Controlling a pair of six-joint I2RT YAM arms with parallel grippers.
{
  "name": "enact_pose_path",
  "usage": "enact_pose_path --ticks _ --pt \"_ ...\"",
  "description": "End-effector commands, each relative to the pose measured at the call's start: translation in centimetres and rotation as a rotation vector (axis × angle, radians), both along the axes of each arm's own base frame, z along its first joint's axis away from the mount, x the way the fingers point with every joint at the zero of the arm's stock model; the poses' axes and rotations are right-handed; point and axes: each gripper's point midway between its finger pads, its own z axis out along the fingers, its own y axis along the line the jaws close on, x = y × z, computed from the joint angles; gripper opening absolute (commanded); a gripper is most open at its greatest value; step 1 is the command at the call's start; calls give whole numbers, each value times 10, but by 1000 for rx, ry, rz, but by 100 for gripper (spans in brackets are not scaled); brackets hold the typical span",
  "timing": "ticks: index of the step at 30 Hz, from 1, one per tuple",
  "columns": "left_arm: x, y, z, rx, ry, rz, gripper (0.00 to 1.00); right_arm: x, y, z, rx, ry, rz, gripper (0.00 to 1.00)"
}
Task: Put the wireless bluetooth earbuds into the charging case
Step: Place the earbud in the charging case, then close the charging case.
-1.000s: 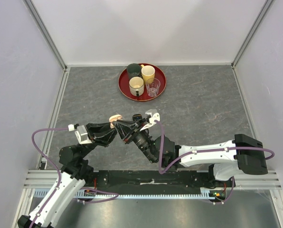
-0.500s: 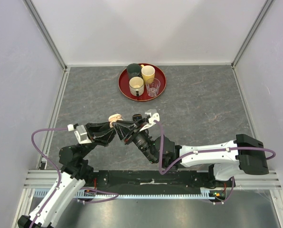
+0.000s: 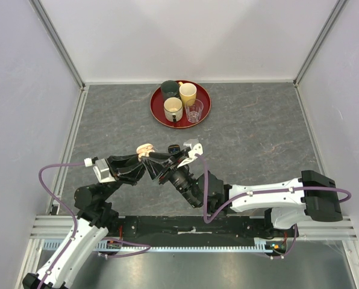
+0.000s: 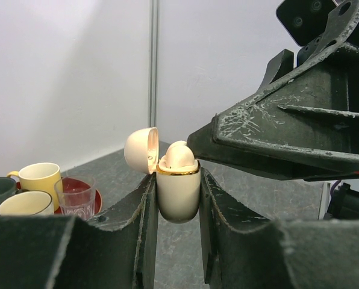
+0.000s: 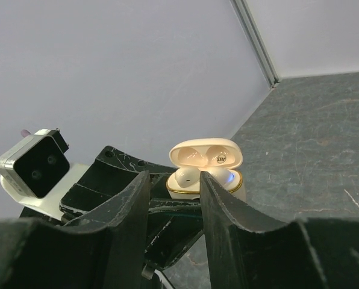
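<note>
The cream-white charging case (image 4: pixel 178 194) sits upright between the fingers of my left gripper (image 4: pixel 177 180), which is shut on it above the table. Its lid (image 4: pixel 140 150) is flipped open. Two cream-white wireless bluetooth earbuds (image 5: pixel 187 176) sit in the case (image 5: pixel 211 182), a blue light glowing beside them. My right gripper (image 5: pixel 173 180) is open just in front of the case with nothing between its fingers. From above, the case (image 3: pixel 145 148) shows where the two grippers meet, the left gripper (image 3: pixel 142 159) to its left and the right gripper (image 3: pixel 158 160) to its right.
A red tray (image 3: pixel 156 112) stands at the back centre with a dark green cup (image 3: pixel 169 88), a yellow cup (image 3: pixel 188 93), a cream cup (image 3: pixel 173 108) and a clear glass (image 3: pixel 194 111). Walls close the table on three sides.
The right gripper's jaws have spread apart next to the case. The left gripper still holds the case.
</note>
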Motion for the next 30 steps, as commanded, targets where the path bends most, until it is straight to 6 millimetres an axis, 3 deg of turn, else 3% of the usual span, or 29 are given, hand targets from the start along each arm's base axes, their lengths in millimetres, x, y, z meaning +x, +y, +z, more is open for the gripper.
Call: enact_pose_path --ticks 1,12,16,18,19,21,22,24,25,26,28,30 --pt "-7 9 24 -46 -105 31 2 -8 -8 30 37 -66 29 47" --pt "-7 10 26 -53 -91 36 2 -23 -13 46 54 -140 107 57" --pt "-5 11 27 -62 -87 46 2 -24 -23 53 41 -137 108 63" --pt "-5 11 25 -58 -83 45 2 -20 -30 51 14 -120 83 68" --pt "-5 11 26 -56 -84 45 2 -19 -37 59 38 -92 73 73" --pt "-6 10 24 -50 -80 36 2 -8 -46 49 -29 -45 7 84" --pt "-6 9 25 -48 -79 35 2 -5 -53 58 -27 -38 -15 88" --pt "-6 8 23 -39 -74 26 2 4 -63 47 -106 -8 -81 98" --pt "-7 7 24 -39 -76 23 2 7 -69 56 -107 0 -106 98" --pt "-8 6 24 -33 -81 14 2 11 -72 47 -171 8 -123 98" --pt "-10 3 25 -22 -80 -4 2 16 -77 54 -169 34 -147 98" --pt "-12 -4 24 11 -77 -46 2 23 -78 46 -190 75 -140 98"
